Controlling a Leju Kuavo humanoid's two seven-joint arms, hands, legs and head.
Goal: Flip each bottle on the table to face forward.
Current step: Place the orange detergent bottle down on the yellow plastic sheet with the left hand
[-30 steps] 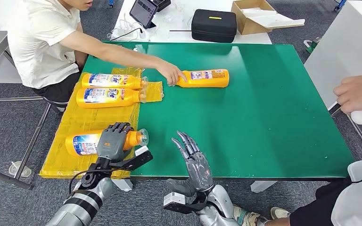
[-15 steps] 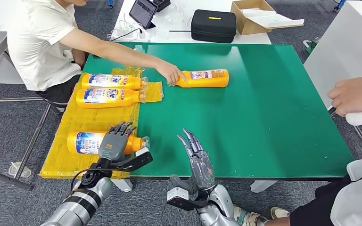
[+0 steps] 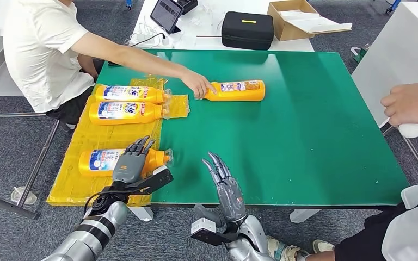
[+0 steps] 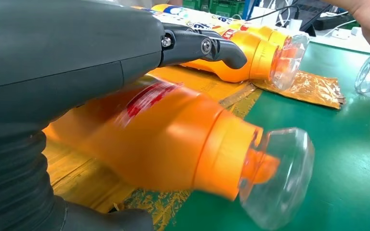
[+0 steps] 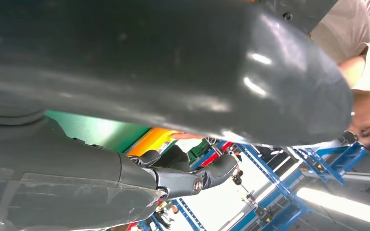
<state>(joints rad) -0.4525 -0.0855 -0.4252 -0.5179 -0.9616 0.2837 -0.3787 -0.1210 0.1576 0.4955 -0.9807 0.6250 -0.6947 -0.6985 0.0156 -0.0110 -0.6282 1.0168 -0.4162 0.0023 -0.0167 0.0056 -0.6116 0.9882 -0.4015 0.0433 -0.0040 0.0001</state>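
Observation:
An orange bottle lies on its side on the yellow mat, blue-and-white label up, clear cap toward the green table. My left hand hovers over its neck end with the fingers stretched out and raised off it. In the left wrist view the bottle is blurred beneath the straight fingers. My right hand stands open over the table's front edge. Two more orange bottles lie on the mat. A person's hand holds a fourth bottle by its neck.
The seated person's arm reaches across the table's back left. Another person's hand holds a white object at the right edge. A black case, a tablet and a cardboard box lie on the white table behind.
My left hand's fingers have lifted off the near bottle and spread; the bottle has shifted slightly toward the table. My right hand barely moved. The hand at the right edge shifted.

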